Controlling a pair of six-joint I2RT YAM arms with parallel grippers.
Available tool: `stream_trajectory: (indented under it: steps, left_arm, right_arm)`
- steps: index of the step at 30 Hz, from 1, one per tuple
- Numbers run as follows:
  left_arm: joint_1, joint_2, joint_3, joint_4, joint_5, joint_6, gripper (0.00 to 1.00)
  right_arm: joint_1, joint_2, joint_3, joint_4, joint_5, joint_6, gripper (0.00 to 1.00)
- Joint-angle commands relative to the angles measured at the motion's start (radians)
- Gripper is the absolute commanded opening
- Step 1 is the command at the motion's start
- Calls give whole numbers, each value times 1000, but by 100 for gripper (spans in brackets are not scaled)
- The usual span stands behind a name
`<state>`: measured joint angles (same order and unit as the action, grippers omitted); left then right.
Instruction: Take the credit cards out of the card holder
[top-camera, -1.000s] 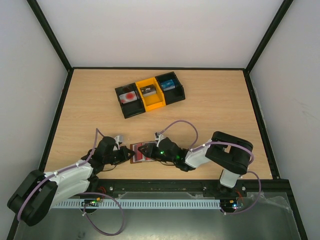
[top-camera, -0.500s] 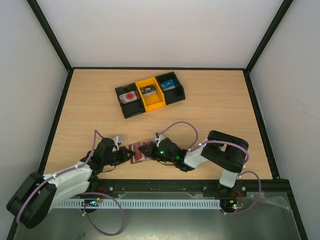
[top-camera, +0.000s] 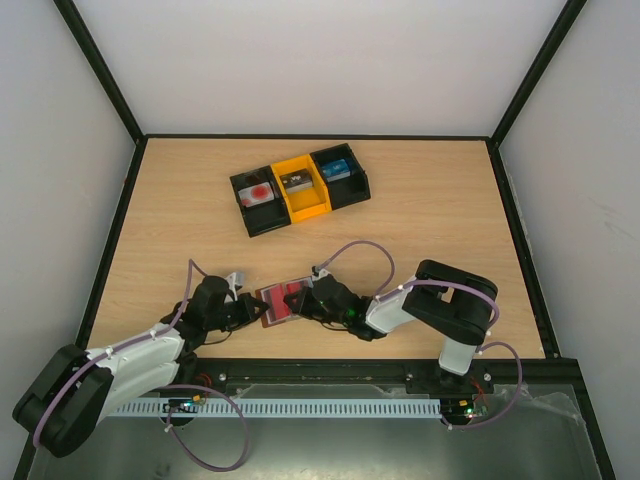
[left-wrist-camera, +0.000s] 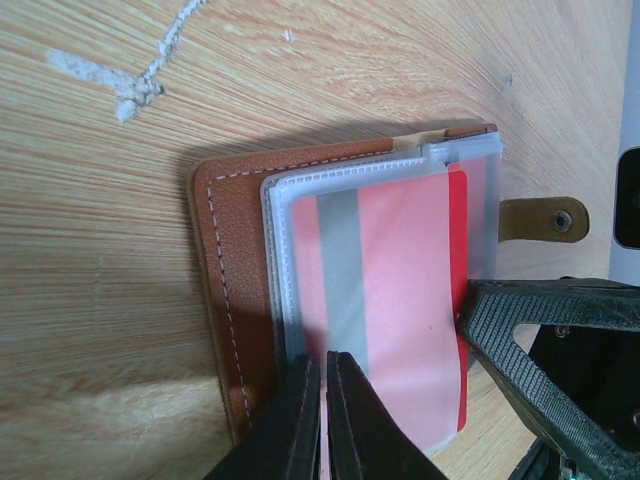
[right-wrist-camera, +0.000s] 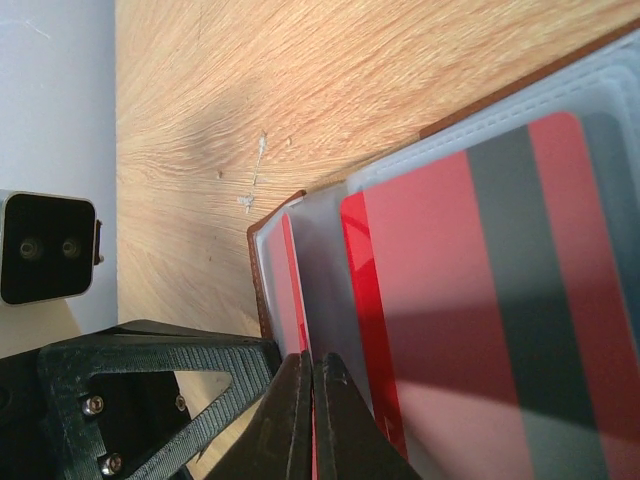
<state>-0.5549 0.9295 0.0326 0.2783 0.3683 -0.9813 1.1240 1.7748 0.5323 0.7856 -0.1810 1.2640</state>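
My left claw is clenched on the card holder, which lies open on the desk close to its near edge. My right claw is clenched on the red-pink card by its exposed edge. My worry is that this bite is thin. It may slip off, or catch the sleeve too and drag the whole holder. There is little room toward the near edge. The open run is outward, toward the tray, well apart.
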Motion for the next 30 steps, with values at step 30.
stream_trajectory:
  steps: [30]
  left_arm:
    - [-1,18,-13,-34,1,0,6]
  right_arm:
    - [-8,-47,6,-100,0,-133,18]
